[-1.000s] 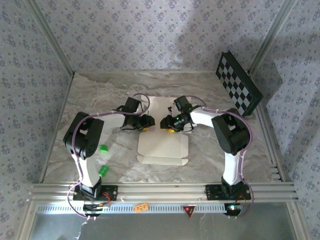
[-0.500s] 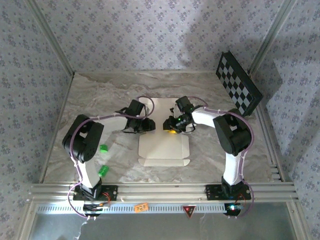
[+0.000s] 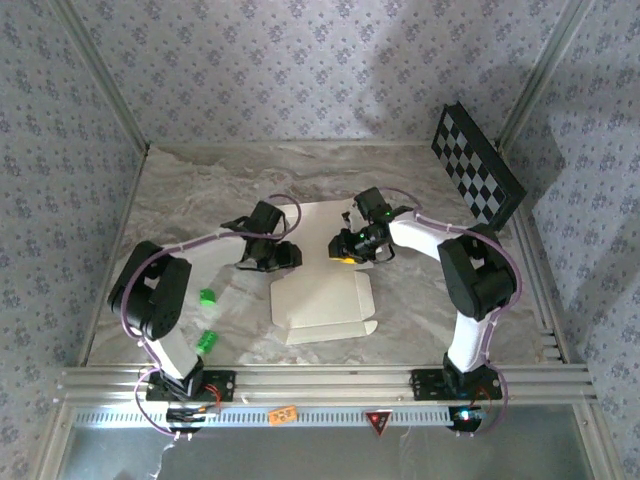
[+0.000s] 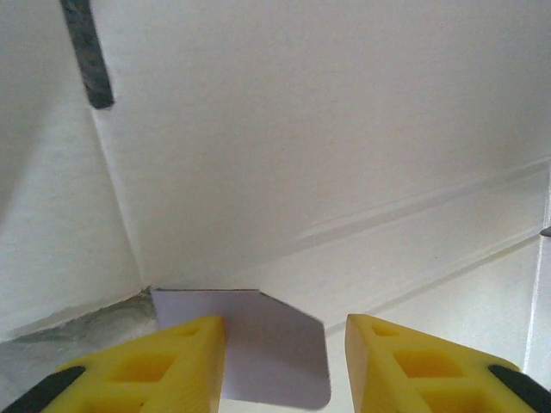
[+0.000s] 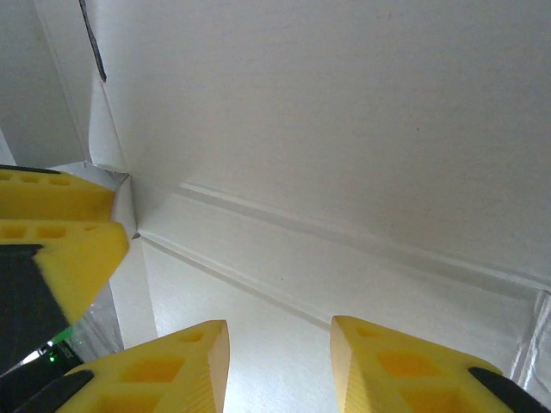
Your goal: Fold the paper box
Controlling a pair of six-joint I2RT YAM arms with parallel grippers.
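Paper box (image 3: 322, 295) is seen mid-frame on tabletop (image 3: 190, 190) from above. At left wrist, lavender flap (image 4: 267, 344) is shown between narrowly parted left tool (image 4: 284, 361), ungripped. Right tool (image 5: 280, 361) is parted likewise over cream panel (image 5: 344, 129), empty.

Soft, even light falls from above. The marble table (image 3: 180, 200) is bright, and a broad grey shadow crosses the back wall (image 3: 400, 70). The overhead view looks hazy (slightly washed out). Up close, the paper box (image 4: 344, 129) glares near-white with faint creases, and the yellow fingertips (image 5: 155, 370) blur at the frame's bottom edge.
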